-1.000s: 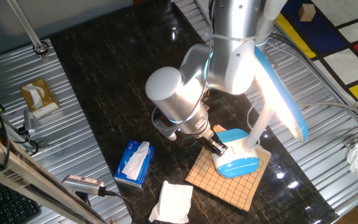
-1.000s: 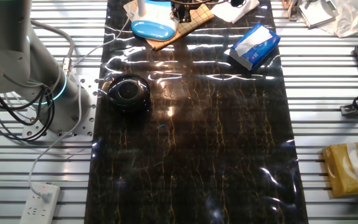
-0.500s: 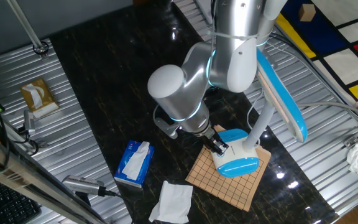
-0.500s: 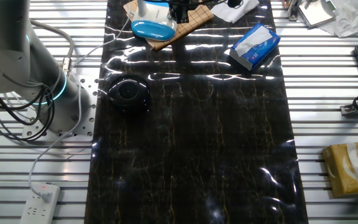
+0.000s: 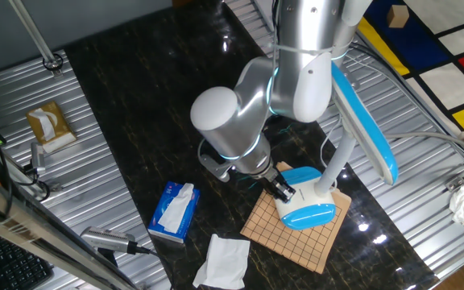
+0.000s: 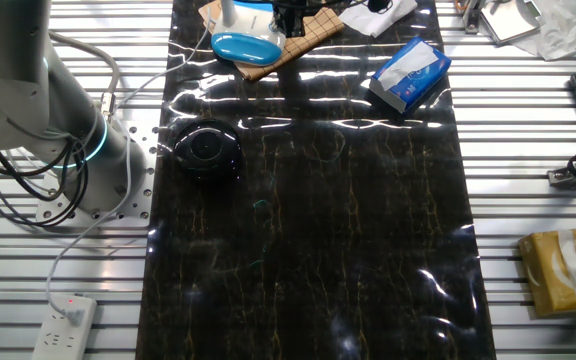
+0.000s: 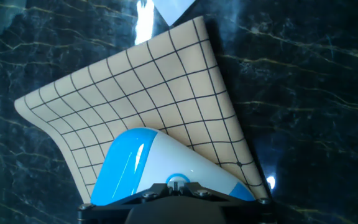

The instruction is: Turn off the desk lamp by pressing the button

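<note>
- The desk lamp: white and sky-blue, oval base resting on a gridded mat, bent white neck, long blue-backed head tilted.
- The button: small, round, on the base.

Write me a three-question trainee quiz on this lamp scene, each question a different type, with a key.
1. True or false: the desk lamp stands on a gridded mat.
2. Multiple choice: in the fixed view with the silver arm in the foreground, where is the hand?
A. over the blue tissue box
B. at the lamp's base
C. at the lamp's head
3. Fill in: in the hand view, the button sits on the ____ part of the base, beside the sky-blue part.

Key: 1 true; 2 B; 3 white.
</note>
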Tool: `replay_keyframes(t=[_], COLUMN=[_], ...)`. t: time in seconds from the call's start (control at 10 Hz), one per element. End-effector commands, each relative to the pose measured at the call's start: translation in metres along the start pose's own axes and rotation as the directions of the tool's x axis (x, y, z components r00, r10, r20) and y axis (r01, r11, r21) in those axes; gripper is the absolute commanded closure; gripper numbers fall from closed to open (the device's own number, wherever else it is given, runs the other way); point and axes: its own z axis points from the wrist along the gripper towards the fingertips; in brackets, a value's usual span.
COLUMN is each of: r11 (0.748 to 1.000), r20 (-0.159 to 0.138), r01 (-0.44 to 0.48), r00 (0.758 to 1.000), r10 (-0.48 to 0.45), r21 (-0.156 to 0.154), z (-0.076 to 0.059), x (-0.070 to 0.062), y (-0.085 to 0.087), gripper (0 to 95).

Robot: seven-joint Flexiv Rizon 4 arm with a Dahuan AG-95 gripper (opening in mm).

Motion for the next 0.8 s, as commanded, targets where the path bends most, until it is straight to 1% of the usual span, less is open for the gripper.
replay_keyframes(t=[0.1, 0.2, 0.3, 0.4, 0.5, 0.7, 0.8], r11=[1.000, 1.000, 1.000, 1.000, 1.000, 1.000, 0.999], r20=[0.004, 0.004, -0.002, -0.007, -0.005, 0.000, 0.001], r01=[-0.006, -0.007, -0.003, 0.002, 0.001, -0.010, -0.018], r00=[1.000, 1.000, 1.000, 1.000, 1.000, 1.000, 1.000], r10=[0.006, 0.007, 0.003, -0.002, -0.001, 0.010, 0.018], r21=[-0.008, -0.006, 0.001, 0.000, 0.000, 0.013, 0.026], z=[0.002, 0.000, -0.014, -0.023, -0.026, -0.030, -0.037], x=[0.001, 0.001, 0.003, 0.004, 0.004, 0.004, 0.003], y=[0.001, 0.002, 0.004, 0.002, 0.000, -0.004, -0.007], gripper=[95.0, 95.0, 95.0, 95.0, 95.0, 95.0, 95.0])
